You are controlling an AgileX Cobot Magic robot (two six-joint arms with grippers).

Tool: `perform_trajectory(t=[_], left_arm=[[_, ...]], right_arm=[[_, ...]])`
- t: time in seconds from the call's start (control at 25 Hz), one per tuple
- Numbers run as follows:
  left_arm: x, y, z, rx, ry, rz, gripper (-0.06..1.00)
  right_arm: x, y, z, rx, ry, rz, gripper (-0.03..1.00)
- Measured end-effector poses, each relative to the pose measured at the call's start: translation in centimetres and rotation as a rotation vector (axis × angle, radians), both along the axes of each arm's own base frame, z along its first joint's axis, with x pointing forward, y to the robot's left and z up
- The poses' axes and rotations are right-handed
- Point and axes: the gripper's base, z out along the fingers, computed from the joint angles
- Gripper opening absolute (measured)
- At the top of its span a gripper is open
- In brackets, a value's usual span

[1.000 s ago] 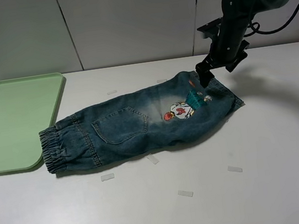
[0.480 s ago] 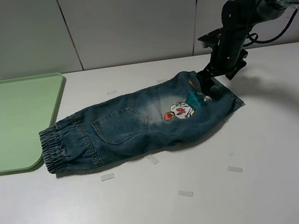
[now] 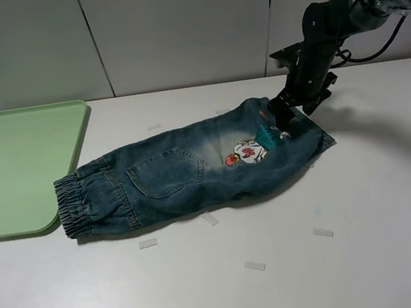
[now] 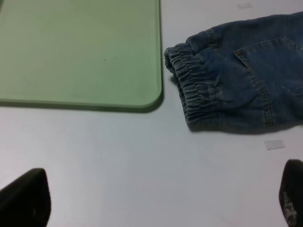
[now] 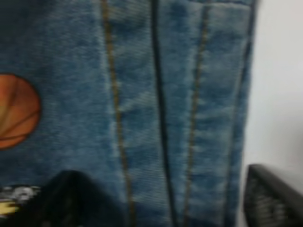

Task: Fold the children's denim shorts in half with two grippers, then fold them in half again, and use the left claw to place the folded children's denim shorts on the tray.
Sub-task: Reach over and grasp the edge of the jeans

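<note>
The denim shorts [image 3: 185, 172] lie lengthwise across the table with the pocket and cartoon patch [image 3: 249, 150] facing up. The elastic waistband [image 4: 191, 87] is beside the tray [image 3: 16, 165] and the leg hems are at the right. My right gripper [image 3: 280, 118] is down on the far corner of the leg hem. In the right wrist view it [image 5: 170, 203] is open, one finger over the denim [image 5: 156, 94] and the other over bare table. My left gripper [image 4: 158, 203] is open and empty above bare table, short of the waistband and the tray's corner [image 4: 142, 97]. It is out of the exterior view.
Small white tape strips lie on the table: one near the waistband [image 3: 148, 244], one at the front [image 3: 255, 266], one at the right [image 3: 322, 232]. A grey panelled wall [image 3: 172, 28] stands behind the table. The right arm's cables [image 3: 393, 20] hang at the far right.
My right gripper has dropped, from just above the far leg hem down onto it. The shorts and tray have not moved.
</note>
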Motion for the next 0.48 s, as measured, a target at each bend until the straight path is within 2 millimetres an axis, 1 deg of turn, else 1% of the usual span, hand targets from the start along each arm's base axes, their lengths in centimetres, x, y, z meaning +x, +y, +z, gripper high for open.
perform_trajectory(t=[0.08,0.16,0.2,0.28,0.32,0.36,0.48], left_arm=[[0.0,0.0,0.0,0.0,0.0,0.0,0.96],[0.0,0.0,0.0,0.0,0.0,0.0,0.96],[0.0,0.0,0.0,0.0,0.0,0.0,0.96],[0.0,0.0,0.0,0.0,0.0,0.0,0.96],[0.0,0.0,0.0,0.0,0.0,0.0,0.96],[0.0,0.0,0.0,0.0,0.0,0.0,0.96],[0.0,0.0,0.0,0.0,0.0,0.0,0.96]], right_arm=[[0.01,0.13,-0.06,0.005,0.0,-0.001,0.4],[0.12,0.15,0.01,0.007,-0.01,-0.002,0.25],[0.12,0.15,0.01,0.007,-0.01,-0.002,0.25],[0.23,0.13,-0.01,0.003,-0.02,0.002,0.11],[0.26,0.11,-0.01,0.001,-0.023,0.003,0.06],[0.28,0.1,0.0,-0.001,-0.027,0.005,0.03],[0.32,0.03,0.0,-0.01,-0.031,0.011,0.03]])
